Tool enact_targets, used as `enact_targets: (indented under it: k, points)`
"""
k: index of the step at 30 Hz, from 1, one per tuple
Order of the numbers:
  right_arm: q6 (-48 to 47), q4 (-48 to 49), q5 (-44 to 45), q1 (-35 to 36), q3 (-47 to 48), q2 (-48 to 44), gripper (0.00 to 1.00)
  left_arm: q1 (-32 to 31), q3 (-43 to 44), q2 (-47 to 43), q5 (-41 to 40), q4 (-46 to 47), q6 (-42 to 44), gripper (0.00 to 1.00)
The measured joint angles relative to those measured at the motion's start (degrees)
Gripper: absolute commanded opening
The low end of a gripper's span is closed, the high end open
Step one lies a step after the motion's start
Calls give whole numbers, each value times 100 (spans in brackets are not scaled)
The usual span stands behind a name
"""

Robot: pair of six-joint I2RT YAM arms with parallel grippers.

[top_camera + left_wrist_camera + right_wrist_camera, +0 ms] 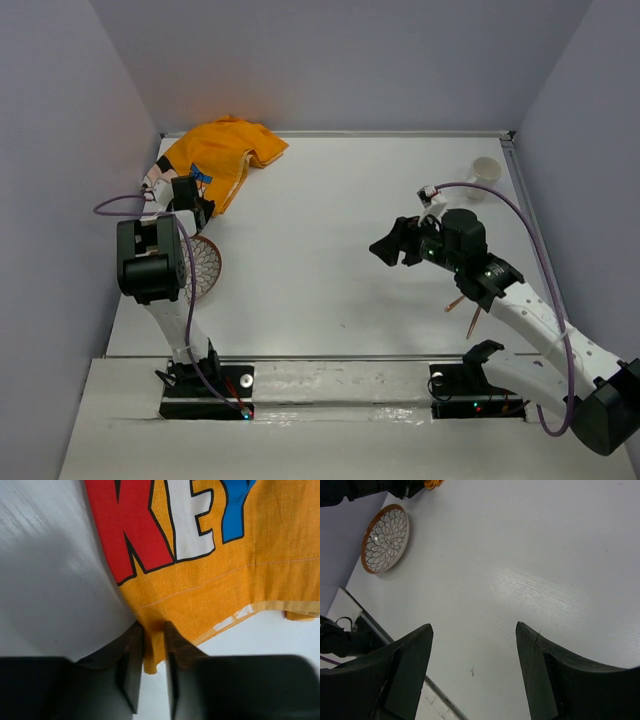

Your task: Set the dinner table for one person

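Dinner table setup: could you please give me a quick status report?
Left gripper shut on edge of orange cloth mat. Right gripper open, empty, over dinner table. Plate near left, cup far right. Nothing blocking.

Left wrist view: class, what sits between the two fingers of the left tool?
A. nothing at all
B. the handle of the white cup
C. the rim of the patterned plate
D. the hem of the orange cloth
D: the left tool is closed on the hem of the orange cloth, whose corner pokes out between the two sides.
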Motion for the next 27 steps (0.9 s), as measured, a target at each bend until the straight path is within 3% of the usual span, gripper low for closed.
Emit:
enact_targets:
  k: [2, 10, 13, 22, 27]
  points:
    - [2, 35, -11, 0, 0, 94, 73, 0, 0, 63, 63, 68, -33, 0]
    - [17, 291, -17, 0, 0, 551, 74, -160, 7, 66, 389, 313, -31, 0]
    - [15, 393, 101, 0, 2, 811, 74, -538, 90, -59, 597, 334, -46, 0]
    - [-7, 415, 1158, -2, 66, 1325, 80, -2533, 938, -719, 1303, 848, -326, 0]
    - [140, 483, 1593, -72, 385, 1805, 77, -2861, 566, -1145, 1506, 1384, -732, 0]
